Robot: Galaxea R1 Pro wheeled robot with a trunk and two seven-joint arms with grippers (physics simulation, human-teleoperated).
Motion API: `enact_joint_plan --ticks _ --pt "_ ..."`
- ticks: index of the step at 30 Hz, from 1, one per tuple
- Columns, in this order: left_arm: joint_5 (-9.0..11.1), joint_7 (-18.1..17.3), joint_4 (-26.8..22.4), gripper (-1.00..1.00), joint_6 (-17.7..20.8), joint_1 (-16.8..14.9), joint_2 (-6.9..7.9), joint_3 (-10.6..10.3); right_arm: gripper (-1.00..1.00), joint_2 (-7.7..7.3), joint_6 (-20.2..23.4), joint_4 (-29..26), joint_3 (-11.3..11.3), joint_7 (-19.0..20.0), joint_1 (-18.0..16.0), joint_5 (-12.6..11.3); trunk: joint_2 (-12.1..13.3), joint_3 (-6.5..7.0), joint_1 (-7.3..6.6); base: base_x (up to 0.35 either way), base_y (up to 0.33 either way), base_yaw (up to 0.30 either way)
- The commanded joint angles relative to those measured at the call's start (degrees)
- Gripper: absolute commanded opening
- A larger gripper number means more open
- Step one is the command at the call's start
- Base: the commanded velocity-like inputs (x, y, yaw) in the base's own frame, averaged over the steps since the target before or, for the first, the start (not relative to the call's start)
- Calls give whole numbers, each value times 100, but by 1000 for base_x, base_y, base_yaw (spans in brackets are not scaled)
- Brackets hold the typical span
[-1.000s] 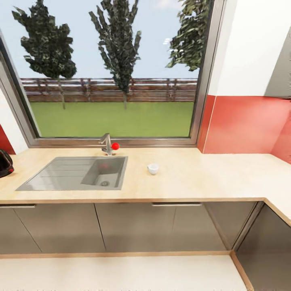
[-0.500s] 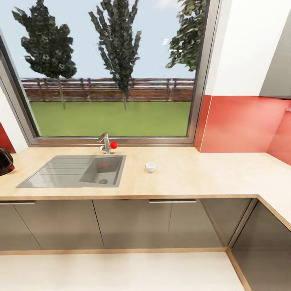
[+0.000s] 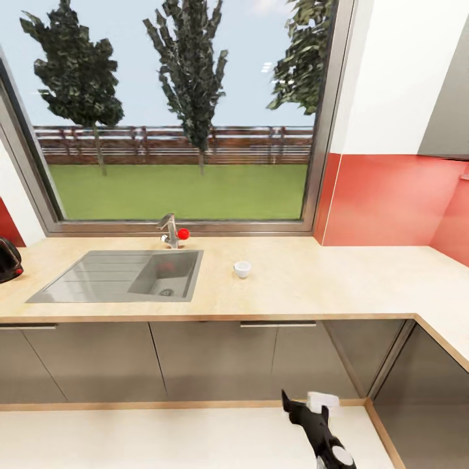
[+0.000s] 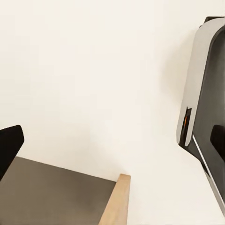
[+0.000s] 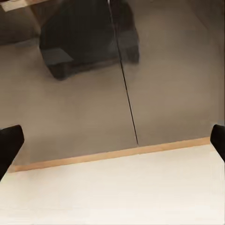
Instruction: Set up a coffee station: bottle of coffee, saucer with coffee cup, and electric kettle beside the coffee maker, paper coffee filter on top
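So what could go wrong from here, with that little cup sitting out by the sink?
The coffee cup stands alone on the kitchen countertop, close to the sink; a clumsy grab might knock it in. The right gripper is low by the cabinet fronts and could bump them. The electric kettle is far off at the left edge.

Coffee cup (image 3: 242,269): white, upright on kitchen countertop (image 3: 312,280); black electric kettle (image 3: 9,260) far left.
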Motion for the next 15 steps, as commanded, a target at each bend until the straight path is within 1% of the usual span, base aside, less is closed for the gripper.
enact_joint_plan --ticks 1,2,5,7,8,9,11,12,13,14,15 --pt "-57 15 -6 100 -13 0 -1 60 100 34 -211 -152 -22 46 -3 -61 -11 -12 3 0 0 0" --pt "-54 15 -7 100 -14 1 -3 64 100 44 -289 -224 -22 47 -3 -61 -11 -12 3 0 0 0" --pt "-41 15 -5 100 -10 1 -3 82 100 82 -532 -687 -21 54 -3 -68 -11 -12 3 0 0 0" --pt "-39 15 -5 100 -2 1 -2 83 100 116 -590 -1165 -6 64 -3 -70 -11 -12 3 0 0 0" --pt "-40 15 -5 100 -1 -1 -1 83 100 176 -600 -1378 -3 66 -3 -70 -11 -12 3 0 0 0" --pt "-47 -2 12 100 26 0 2 70 100 337 -615 -2065 3 57 -3 -68 -11 -12 3 0 0 0" --pt "-50 -23 16 100 53 1 29 61 100 373 -617 -2444 5 54 -3 -69 -11 -12 3 0 0 0" --pt "-67 -47 17 100 69 1 31 16 100 413 -615 -2819 10 53 -8 -69 -11 -12 3 47 0 0" --pt "-74 -53 18 100 71 1 29 -1 100 438 -610 -2992 11 52 -13 -70 -11 -12 3 68 0 0" --pt "-80 -60 14 100 65 1 24 -13 100 490 -584 -3218 15 49 -40 -70 -11 -12 3 49 0 0" --pt "-99 -66 16 100 58 1 7 -17 100 566 -502 -3369 19 17 -154 -65 -11 -12 3 20 0 0"
